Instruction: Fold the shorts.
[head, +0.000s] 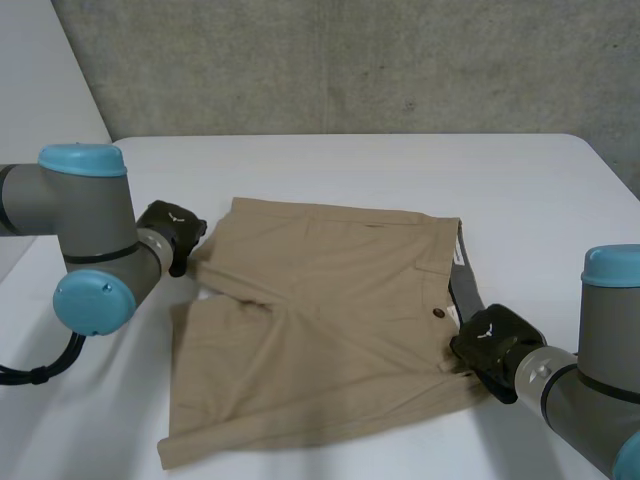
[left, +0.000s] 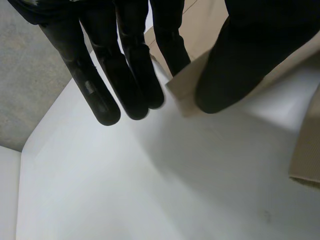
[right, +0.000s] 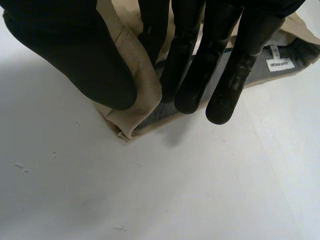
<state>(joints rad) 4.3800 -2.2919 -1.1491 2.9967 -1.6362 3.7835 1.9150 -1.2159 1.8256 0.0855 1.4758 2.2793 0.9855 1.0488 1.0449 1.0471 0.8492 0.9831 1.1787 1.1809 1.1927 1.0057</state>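
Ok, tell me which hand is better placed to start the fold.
Right, probably. The right hand pinches the waistband corner of the shorts between thumb and fingers, a fuller hold. The left hand pinches only the tip of a leg hem, with most fingers off the cloth.

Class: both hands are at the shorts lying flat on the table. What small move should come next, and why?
Probably raise both hands slightly. The left hand pinches a leg-hem corner of the shorts, the right hand pinches the end of the waistband, and the shorts lie flat on the table; lifting should free those edges for folding.
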